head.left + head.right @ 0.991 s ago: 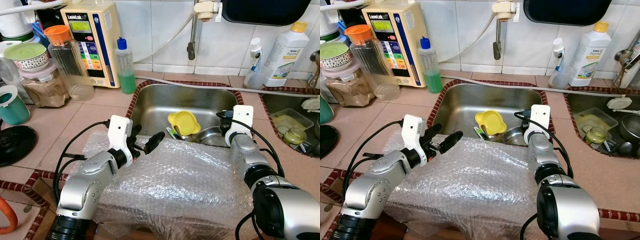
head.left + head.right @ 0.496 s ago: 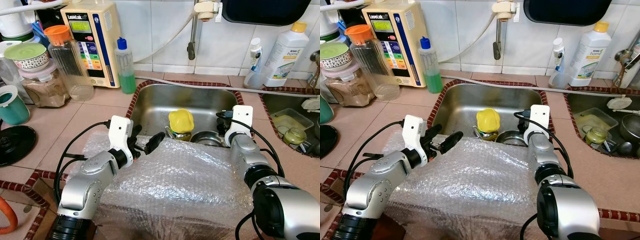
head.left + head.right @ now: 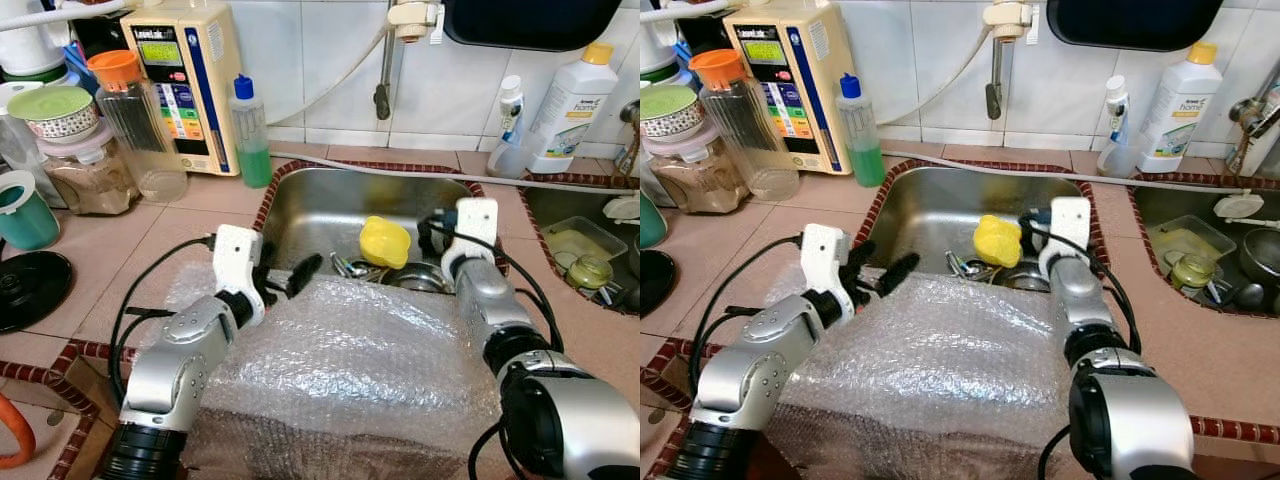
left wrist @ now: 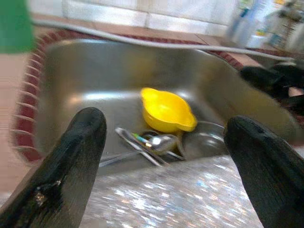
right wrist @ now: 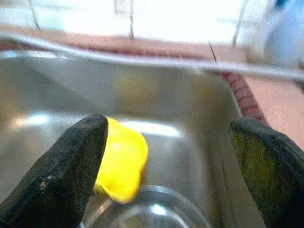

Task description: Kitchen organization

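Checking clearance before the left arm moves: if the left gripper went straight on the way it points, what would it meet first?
Probably the yellow bowl in the sink; the left gripper has open jaws framing it, though the cutlery lies nearer and lower.

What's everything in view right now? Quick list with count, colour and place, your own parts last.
Yellow bowl: 1, yellow, tilted in the sink.
Sink: 1, steel, centre.
Steel bowl: 1, silver, beside the yellow bowl.
Cutlery: several, silver, sink bottom.
Bubble wrap: 1 sheet, clear, counter edge.
Green soap bottle: 1, blue cap, left of sink.
Water machine: 1, cream, back left.
Orange-lidded jar: 1, clear.
White detergent bottle: 1, back right.
Left gripper: open, over the wrap's edge.
Right gripper: open, in the sink by the yellow bowl.
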Robot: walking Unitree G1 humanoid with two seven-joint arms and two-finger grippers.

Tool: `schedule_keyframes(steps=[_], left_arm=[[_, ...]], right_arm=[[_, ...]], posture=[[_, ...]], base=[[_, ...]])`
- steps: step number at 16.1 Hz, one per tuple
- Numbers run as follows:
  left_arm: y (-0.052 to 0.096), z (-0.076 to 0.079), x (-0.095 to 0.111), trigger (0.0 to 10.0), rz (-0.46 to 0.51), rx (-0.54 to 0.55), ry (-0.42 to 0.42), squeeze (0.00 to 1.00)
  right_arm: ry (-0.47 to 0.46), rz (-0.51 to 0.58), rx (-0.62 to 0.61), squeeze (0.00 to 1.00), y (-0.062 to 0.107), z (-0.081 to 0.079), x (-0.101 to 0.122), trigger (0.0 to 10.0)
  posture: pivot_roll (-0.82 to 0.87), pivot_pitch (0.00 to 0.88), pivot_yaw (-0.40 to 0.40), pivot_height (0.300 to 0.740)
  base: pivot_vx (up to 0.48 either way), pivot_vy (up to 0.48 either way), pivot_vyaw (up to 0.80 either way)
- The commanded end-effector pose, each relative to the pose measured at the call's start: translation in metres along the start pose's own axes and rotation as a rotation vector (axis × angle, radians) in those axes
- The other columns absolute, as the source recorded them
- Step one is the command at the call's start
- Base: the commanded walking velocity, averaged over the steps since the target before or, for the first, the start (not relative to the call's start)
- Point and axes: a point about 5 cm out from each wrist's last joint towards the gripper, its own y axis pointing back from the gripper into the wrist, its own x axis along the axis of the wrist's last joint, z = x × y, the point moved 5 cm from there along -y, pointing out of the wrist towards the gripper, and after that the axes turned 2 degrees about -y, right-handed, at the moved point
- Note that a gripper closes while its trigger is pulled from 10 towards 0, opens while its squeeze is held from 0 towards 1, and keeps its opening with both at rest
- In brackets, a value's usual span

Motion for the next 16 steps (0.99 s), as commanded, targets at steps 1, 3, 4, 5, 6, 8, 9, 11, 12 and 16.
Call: schedule_keyframes(steps=[1,3,4,5,6,8,9,11,12,16], left_arm=[[-0.002,-0.008,0.009,10.0,0.029,0.041,-0.020,1.00],[-0.002,-0.016,0.016,10.0,0.061,0.099,-0.057,1.00],[-0.002,-0.019,0.019,10.0,0.072,0.128,-0.069,1.00],[-0.002,-0.021,0.021,10.0,0.075,0.148,-0.081,1.00],[-0.001,-0.023,0.022,10.0,0.077,0.167,-0.094,1.00],[0.001,-0.025,0.027,10.0,0.101,0.195,-0.108,0.47],[0.003,-0.026,0.032,10.0,0.120,0.212,-0.108,0.00],[0.009,-0.035,0.034,10.0,0.091,0.297,-0.166,0.00],[0.010,-0.034,0.035,10.0,0.103,0.270,-0.133,0.00],[0.018,-0.044,0.042,10.0,0.160,0.339,-0.112,0.00]], right_arm=[[0.015,0.062,0.026,1.00,-0.002,-0.007,0.015,10.0],[0.022,0.136,0.043,1.00,0.000,-0.009,0.029,10.0],[0.024,0.166,0.046,1.00,0.002,-0.009,0.034,10.0],[0.028,0.189,0.049,1.00,0.004,-0.009,0.038,10.0],[0.026,0.210,0.056,1.00,0.007,-0.009,0.041,10.0],[0.020,0.253,0.054,1.00,0.017,-0.005,0.047,10.0],[0.013,0.268,0.046,0.88,0.025,-0.002,0.049,10.0],[0.007,0.310,0.045,0.16,0.048,-0.002,0.058,10.0],[0.002,0.321,0.049,0.00,0.056,-0.005,0.060,10.0],[0.007,0.363,0.086,0.00,0.086,-0.021,0.075,10.0]], posture=[[0.11,0.000,0.064,0.740],[0.11,0.000,0.062,0.740],[0.10,0.000,0.062,0.740],[0.10,0.000,0.064,0.740],[0.10,0.000,0.064,0.740],[0.10,0.000,0.063,0.740],[0.10,0.000,0.064,0.740],[0.09,0.000,0.074,0.740],[0.08,0.000,0.078,0.740],[0.07,0.000,0.087,0.740]], base=[[0.000,0.000,0.00],[0.000,0.000,0.00],[0.000,0.000,0.00],[0.000,0.000,0.00],[0.000,0.000,0.00],[0.000,0.000,0.00],[0.000,0.000,0.00],[0.000,0.000,0.00],[0.000,0.000,0.00],[0.000,0.000,0.00]])
